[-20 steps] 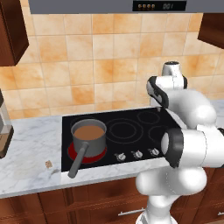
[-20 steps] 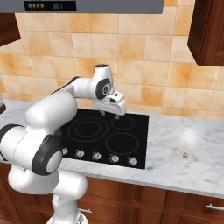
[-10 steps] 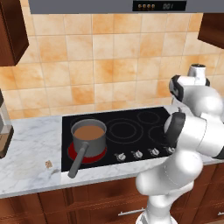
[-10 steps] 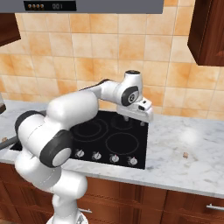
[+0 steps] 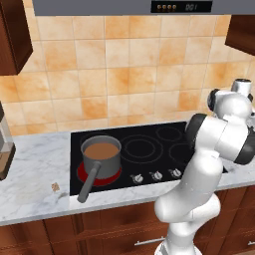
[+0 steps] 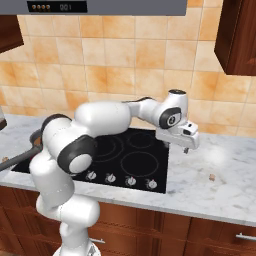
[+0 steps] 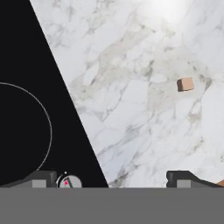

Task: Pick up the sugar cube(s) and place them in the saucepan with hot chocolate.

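1. White-veined marble is what your gripper (image 7: pixel 109 177) hangs over: in the hand view its two dark tips stand wide apart with nothing between them, one above the black cooktop (image 7: pixel 30 87), the other above the marble counter (image 7: pixel 144 109).
2. The cooktop's straight edge crosses the hand view from 11 o'clock down to 6 o'clock; on the 3 o'clock side of it is stone.
3. In that stone, at about 2 o'clock from the gripper, sits a small tan cube (image 7: pixel 185 84), well apart from both tips and with open counter all round it.
4. In the right base view you see the gripper (image 6: pixel 186 148) above the cooktop's right edge (image 6: pixel 165 170), and the same cube (image 6: pixel 212 177) lies at about 4 o'clock from it, about midway between the counter's back and front edges.
5. The saucepan with hot chocolate (image 5: pixel 101 155) stands on the glowing red burner (image 5: pixel 84 174) at the front left of the cooktop in the left base view, its handle pointing to 7 o'clock, toward the counter's front edge.
6. A speckled sugar cube (image 5: pixel 55 187) lies on the marble at 8 o'clock from the pan, just beside the handle's end and close to the cooktop's left edge.
7. Between pan and arm the other rings (image 5: pixel 144 148) give you open room.
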